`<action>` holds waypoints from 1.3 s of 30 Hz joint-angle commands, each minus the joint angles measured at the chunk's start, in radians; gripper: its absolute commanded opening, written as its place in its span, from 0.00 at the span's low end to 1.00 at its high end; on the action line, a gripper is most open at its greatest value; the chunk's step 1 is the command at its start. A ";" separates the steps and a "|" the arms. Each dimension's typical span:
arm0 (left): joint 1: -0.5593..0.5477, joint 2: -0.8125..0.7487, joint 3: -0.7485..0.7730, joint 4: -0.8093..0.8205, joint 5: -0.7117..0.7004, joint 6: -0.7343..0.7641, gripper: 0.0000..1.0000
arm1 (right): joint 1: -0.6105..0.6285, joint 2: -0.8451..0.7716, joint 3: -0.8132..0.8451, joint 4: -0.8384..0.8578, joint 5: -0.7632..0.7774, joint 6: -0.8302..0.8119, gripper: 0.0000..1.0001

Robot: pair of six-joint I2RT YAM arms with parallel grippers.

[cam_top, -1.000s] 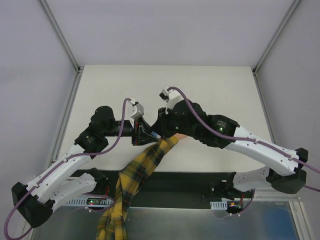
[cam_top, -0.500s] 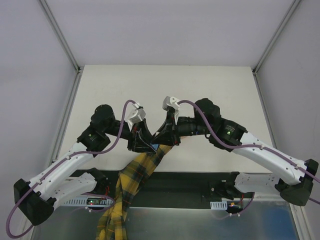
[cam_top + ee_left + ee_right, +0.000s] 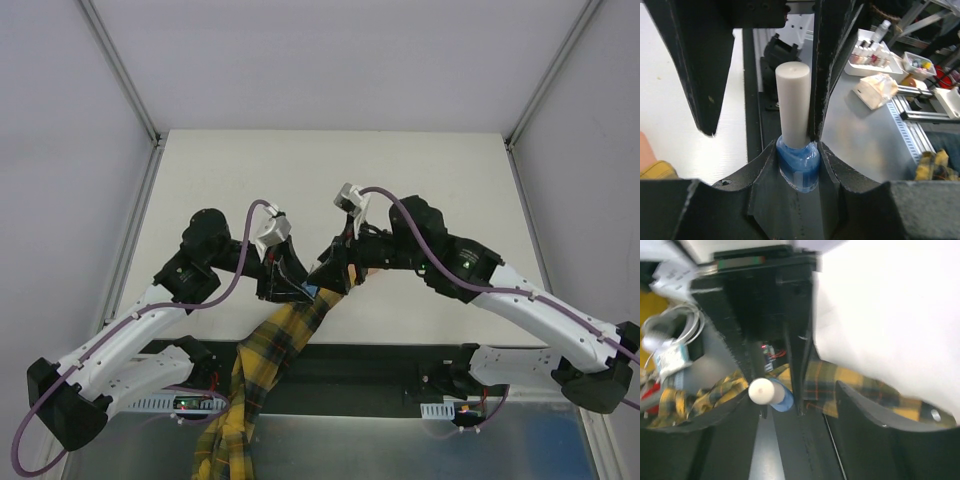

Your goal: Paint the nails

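Two claws meet at the polish bottle (image 3: pixel 799 167): my left claw (image 3: pixel 799 159) clamped on its body, my right claw (image 3: pixel 335 268) apart astride its cap (image 3: pixel 792 102); the nails, unseen beside the bottle, lie nearer my right arm.

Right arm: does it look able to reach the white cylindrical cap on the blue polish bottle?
Probably yes: the left hand grips the blue glass polish bottle by its body, leaving the white cylindrical cap bare, and the right hand sits open around it.

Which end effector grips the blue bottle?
The left end effector, clamped on the bottle's glass base; the right end effector only straddles its white cap, jaws apart.
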 commanded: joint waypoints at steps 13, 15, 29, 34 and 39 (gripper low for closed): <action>-0.002 -0.020 0.062 -0.124 -0.291 0.155 0.00 | 0.127 0.048 0.242 -0.293 0.567 0.276 0.66; -0.002 -0.020 0.064 -0.127 -0.297 0.155 0.00 | 0.130 0.064 0.261 -0.297 0.573 0.279 0.61; -0.002 -0.017 0.074 -0.127 -0.171 0.150 0.00 | 0.086 0.113 0.266 -0.284 0.456 0.196 0.01; -0.004 0.040 0.113 -0.118 0.070 0.107 0.00 | -0.004 0.035 0.114 -0.092 0.063 -0.005 0.01; -0.016 0.037 0.099 -0.095 0.107 0.093 0.00 | -0.040 0.021 0.035 0.015 -0.124 -0.112 0.01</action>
